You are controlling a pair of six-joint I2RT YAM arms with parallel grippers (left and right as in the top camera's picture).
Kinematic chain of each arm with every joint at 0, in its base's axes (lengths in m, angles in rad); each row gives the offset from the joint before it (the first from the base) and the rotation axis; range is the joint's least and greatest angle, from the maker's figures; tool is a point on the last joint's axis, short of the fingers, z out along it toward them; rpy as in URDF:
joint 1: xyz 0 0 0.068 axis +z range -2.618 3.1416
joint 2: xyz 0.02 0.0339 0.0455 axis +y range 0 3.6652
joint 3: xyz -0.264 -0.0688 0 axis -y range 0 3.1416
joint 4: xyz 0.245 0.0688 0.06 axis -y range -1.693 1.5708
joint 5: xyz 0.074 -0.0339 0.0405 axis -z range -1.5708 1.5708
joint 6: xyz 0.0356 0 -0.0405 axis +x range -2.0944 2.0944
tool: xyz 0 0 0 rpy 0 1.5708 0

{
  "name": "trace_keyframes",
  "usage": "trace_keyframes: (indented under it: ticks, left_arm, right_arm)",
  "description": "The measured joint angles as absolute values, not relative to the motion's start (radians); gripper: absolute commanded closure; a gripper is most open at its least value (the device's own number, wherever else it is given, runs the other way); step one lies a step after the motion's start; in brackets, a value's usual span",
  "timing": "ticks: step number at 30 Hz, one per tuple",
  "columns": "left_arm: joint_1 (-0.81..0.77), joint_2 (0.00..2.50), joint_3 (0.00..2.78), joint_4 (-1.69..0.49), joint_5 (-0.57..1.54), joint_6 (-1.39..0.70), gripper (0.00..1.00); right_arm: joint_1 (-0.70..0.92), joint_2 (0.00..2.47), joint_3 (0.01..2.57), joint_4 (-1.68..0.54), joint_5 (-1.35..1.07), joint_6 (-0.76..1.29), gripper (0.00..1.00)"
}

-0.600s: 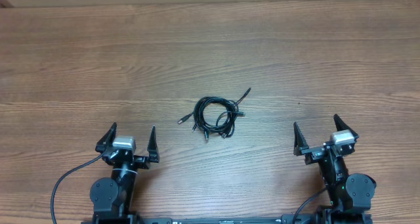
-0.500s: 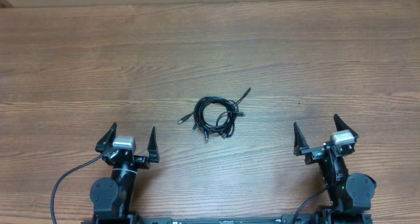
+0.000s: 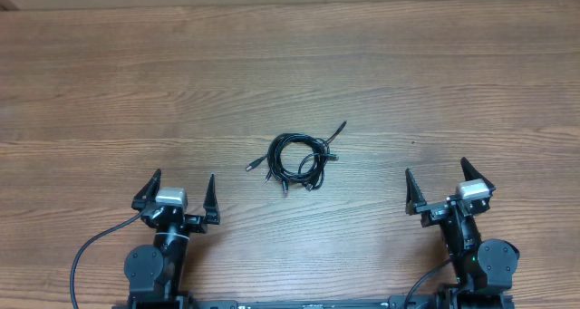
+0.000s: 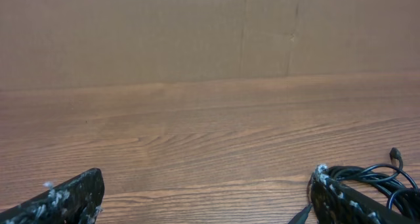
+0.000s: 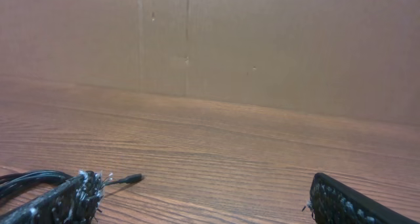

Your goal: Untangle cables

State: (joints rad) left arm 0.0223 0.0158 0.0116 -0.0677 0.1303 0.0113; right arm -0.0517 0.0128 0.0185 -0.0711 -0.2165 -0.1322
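The cables [image 3: 297, 157] lie coiled mid-desk [image 3: 109, 82]. The left pincer [image 3: 183, 176] and the right pincer [image 3: 436, 168] both gape wide, empty. The cords look light and floppy; I'd pinch the stray plug at the coil's two o'clock.

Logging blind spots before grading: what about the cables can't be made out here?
- Overhead: cables too small to count or to see which crosses over which.
- Left wrist: bundle cut off by the right and bottom edges, partly behind a finger of the left gripper.
- Right wrist: only a loop and one plug show; the rest is behind a finger of the right gripper and the left edge.
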Motion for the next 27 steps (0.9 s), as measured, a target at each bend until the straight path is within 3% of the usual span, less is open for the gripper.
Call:
trace_keyframes:
  ticks: [27]
  left_arm:
    - [0.022, 0.021, 0.012, -0.067, 0.147, 0.002, 0.00]
  right_arm:
    - [-0.052, 0.016, 0.019, -0.073, -0.164, -0.019, 0.00]
